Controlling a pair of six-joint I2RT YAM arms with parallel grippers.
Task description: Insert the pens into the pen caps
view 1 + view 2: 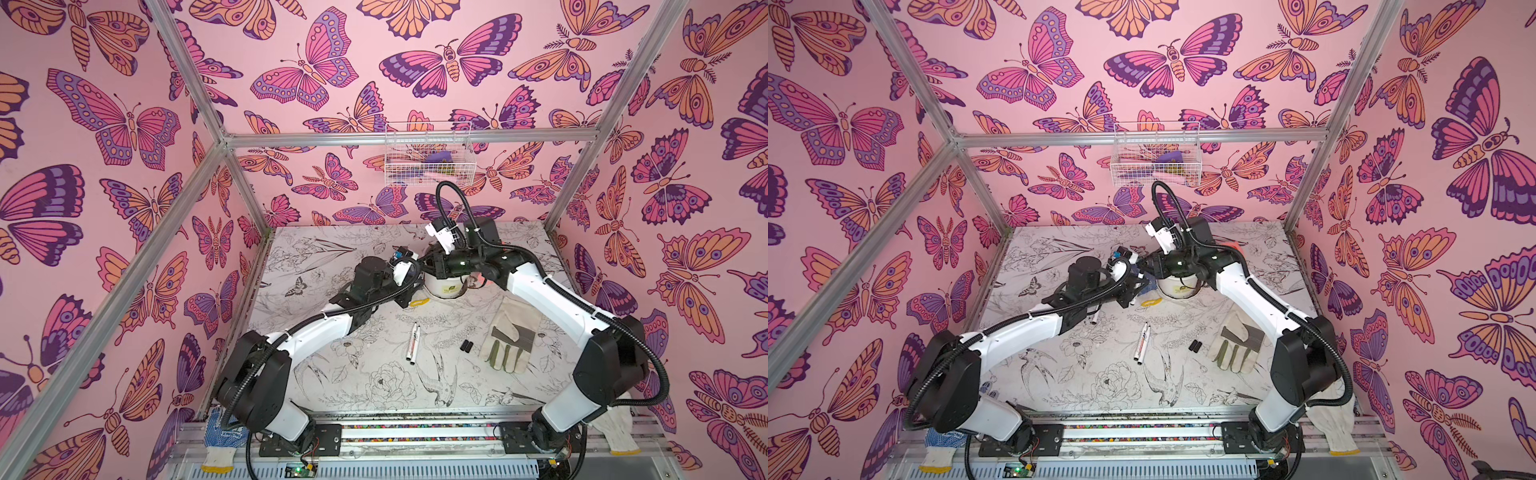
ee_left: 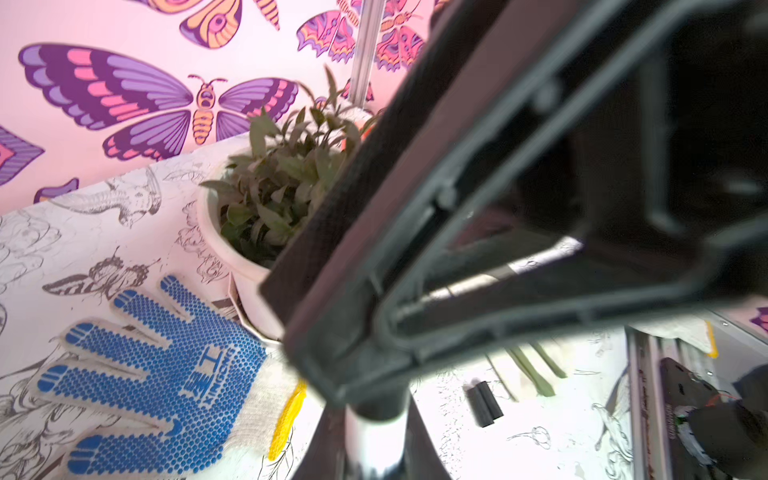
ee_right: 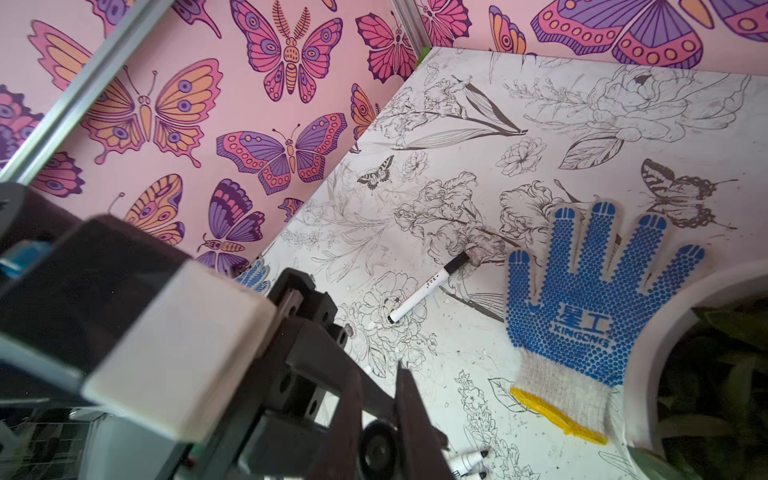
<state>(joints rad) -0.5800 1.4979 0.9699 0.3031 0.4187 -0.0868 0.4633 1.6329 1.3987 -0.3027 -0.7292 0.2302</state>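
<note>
A: Item: left gripper (image 2: pixel 372 419), clamped on a pen (image 2: pixel 374 446); right gripper (image 3: pixel 376 399) closed, apparently on a pen cap (image 3: pixel 378 449) (mid-air, near the pot (image 1: pixel 441 287)).
B: Risk: misaligned axes; cap jams or slips out.

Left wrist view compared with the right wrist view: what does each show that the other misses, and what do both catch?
Only the left wrist view shows the two black pen caps lying side by side and the green-striped work glove near them. Only the right wrist view shows a lone white pen with a black end, plus two uncapped pens at the frame edge. Both show the blue-dotted glove, the white pot with its leafy plant, and the printed table.
</note>
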